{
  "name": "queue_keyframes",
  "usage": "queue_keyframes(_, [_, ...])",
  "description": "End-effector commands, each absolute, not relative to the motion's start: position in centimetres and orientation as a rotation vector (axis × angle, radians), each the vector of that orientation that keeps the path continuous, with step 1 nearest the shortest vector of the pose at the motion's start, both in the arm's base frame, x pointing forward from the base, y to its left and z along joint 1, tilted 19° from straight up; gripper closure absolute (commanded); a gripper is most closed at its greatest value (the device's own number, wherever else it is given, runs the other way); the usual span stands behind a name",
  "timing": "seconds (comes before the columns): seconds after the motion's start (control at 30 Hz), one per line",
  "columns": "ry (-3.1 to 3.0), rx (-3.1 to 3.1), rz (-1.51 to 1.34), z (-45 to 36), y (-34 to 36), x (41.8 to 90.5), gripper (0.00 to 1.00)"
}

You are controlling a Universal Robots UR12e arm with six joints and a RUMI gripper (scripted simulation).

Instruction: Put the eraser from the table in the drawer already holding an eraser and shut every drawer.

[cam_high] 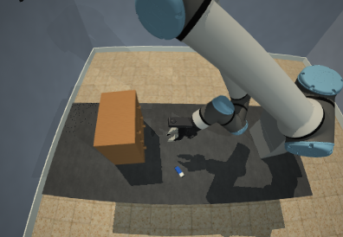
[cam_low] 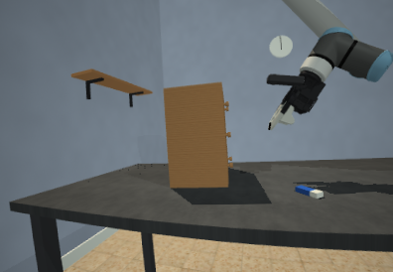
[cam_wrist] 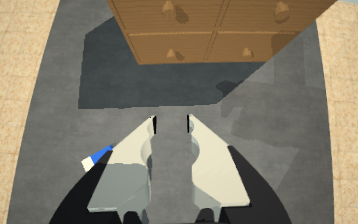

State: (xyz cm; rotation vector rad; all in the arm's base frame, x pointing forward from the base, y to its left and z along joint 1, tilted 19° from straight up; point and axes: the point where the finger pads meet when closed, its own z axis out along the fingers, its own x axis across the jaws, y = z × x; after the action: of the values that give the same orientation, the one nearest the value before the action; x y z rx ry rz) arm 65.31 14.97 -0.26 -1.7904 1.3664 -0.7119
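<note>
The wooden chest [cam_high: 119,127] stands upright on the dark table top, with its knobbed drawer fronts facing my arm. It also shows in the side view [cam_low: 196,135] and at the top of the wrist view [cam_wrist: 215,30]. All the drawers that I can see are shut. The blue and white eraser [cam_high: 179,171] [cam_low: 309,191] lies flat on the table, in front of the chest and apart from it. In the wrist view it peeks out beside my left finger [cam_wrist: 97,159]. My gripper [cam_high: 171,135] [cam_low: 275,121] hangs in the air well above the table. Its fingers stand a narrow gap apart with nothing between them.
A wooden wall shelf [cam_low: 110,81] and a round wall clock [cam_low: 281,46] are behind the table, out of the way. My arm's large links [cam_high: 259,69] reach over the right side of the table. The floor around the table is tiled.
</note>
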Motion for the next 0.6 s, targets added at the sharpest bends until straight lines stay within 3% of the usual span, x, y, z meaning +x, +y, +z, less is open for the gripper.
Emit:
queue_keyframes(0.0, [1.446, -1.902, -0.627, 0.6, 14.5, 64.4, 0.8])
queue_keyframes(0.57, [1.602, -2.114, -0.441, 2.3, 13.7, 61.4, 0.8])
